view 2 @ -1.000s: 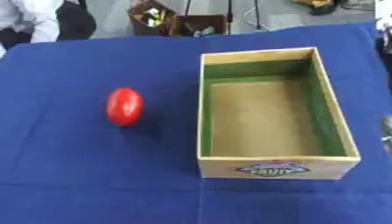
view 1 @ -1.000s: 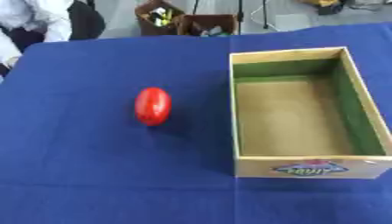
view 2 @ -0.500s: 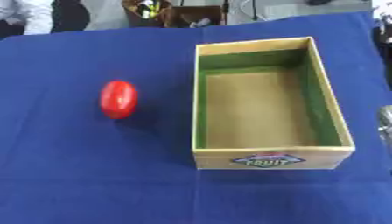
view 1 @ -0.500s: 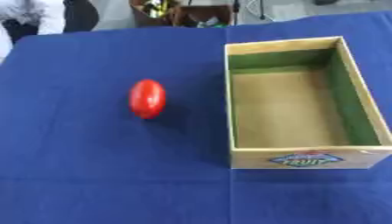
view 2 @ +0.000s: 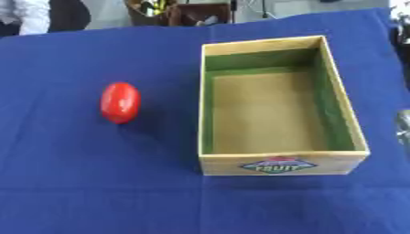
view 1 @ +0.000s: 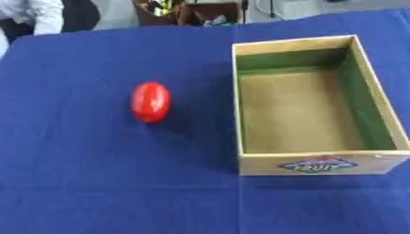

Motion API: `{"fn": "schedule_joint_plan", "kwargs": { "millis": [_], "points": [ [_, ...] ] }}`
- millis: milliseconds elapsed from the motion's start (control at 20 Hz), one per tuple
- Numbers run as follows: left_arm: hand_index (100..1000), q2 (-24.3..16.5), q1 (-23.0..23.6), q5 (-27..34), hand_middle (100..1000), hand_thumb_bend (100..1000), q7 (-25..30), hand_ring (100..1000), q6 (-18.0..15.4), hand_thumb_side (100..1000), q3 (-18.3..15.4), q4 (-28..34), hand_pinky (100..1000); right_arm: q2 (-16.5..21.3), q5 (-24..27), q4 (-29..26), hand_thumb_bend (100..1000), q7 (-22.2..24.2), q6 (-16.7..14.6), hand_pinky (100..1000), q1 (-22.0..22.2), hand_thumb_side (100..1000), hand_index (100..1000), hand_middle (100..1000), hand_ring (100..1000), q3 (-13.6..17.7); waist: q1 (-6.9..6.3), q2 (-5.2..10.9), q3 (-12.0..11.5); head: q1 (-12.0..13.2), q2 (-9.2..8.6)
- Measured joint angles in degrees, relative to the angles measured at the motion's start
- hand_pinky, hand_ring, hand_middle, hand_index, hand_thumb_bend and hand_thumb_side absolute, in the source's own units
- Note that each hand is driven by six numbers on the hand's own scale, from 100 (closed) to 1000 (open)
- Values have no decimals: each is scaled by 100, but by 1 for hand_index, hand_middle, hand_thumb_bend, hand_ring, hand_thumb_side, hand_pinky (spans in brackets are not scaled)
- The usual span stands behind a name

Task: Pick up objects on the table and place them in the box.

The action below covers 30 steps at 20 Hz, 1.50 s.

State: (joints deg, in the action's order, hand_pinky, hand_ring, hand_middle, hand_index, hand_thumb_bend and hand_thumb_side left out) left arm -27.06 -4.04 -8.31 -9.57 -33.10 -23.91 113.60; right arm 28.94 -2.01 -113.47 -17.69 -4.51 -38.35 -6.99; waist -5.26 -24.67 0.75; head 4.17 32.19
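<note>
The whole picture has slid a little since half a second ago: the box and the red fruit both sit slightly further up and to the left than they did, and by the same amount, so it is the head camera that has shifted, not the things. Their relation to each other is unchanged. For the task that means nothing has been picked up yet; the box [view 1: 316, 161] holds nothing, its green-lined walls and plain floor fully bare.

The task's thing is a smooth red oval fruit [view 1: 150, 101], perhaps a tomato or a red plum, lying on the blue tablecloth [view 1: 96, 183] well to the left of the box, level with the box's middle, apart from its wall. The box's near wall carries a label reading FRUIT.

The right eye view shows something the left eye view lacks: at its right edge, to the right of the box's near corner, a pale grey sliver [view 2: 403, 125] that may be part of the robot's right arm or hand. It is too little to tell what it is, and I cannot tell how its fingers stand. The left hand shows in neither view.

In my judgement the fruit lies on the left hand's side, so a reach from there looks the shorter way
</note>
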Motion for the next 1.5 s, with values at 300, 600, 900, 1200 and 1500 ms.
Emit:
{"fn": "schedule_joint_plan", "kwargs": {
  "millis": [300,600,900,1200,1500],
  "points": [
    [817,-436,1,-163,639,917,96,532,337,1000,63,-4,396,6,-22,0,100,-18,-7,900,3,651,701,563,919,36,-5,0,34,-2,-1],
    [839,-1016,-290,-299,661,940,426,547,409,1000,179,-352,364,11,-44,0,100,-69,-15,902,44,649,701,562,920,66,-5,0,35,-2,-11],
    [907,-1558,-685,-559,694,943,1083,577,180,955,387,-900,421,12,-48,0,100,-87,-19,901,52,650,701,562,919,68,-6,1,68,-19,-35],
    [936,-2106,-1237,-814,719,932,1773,602,-277,935,775,-1829,454,12,-48,0,100,-83,-15,901,52,650,700,562,919,65,-37,49,122,-18,-55],
    [970,-2349,-1881,-1022,760,887,2311,643,-656,894,1164,-2626,505,12,-47,0,100,-31,9,904,56,645,700,561,921,53,-110,68,182,7,-58]
  ]
}}
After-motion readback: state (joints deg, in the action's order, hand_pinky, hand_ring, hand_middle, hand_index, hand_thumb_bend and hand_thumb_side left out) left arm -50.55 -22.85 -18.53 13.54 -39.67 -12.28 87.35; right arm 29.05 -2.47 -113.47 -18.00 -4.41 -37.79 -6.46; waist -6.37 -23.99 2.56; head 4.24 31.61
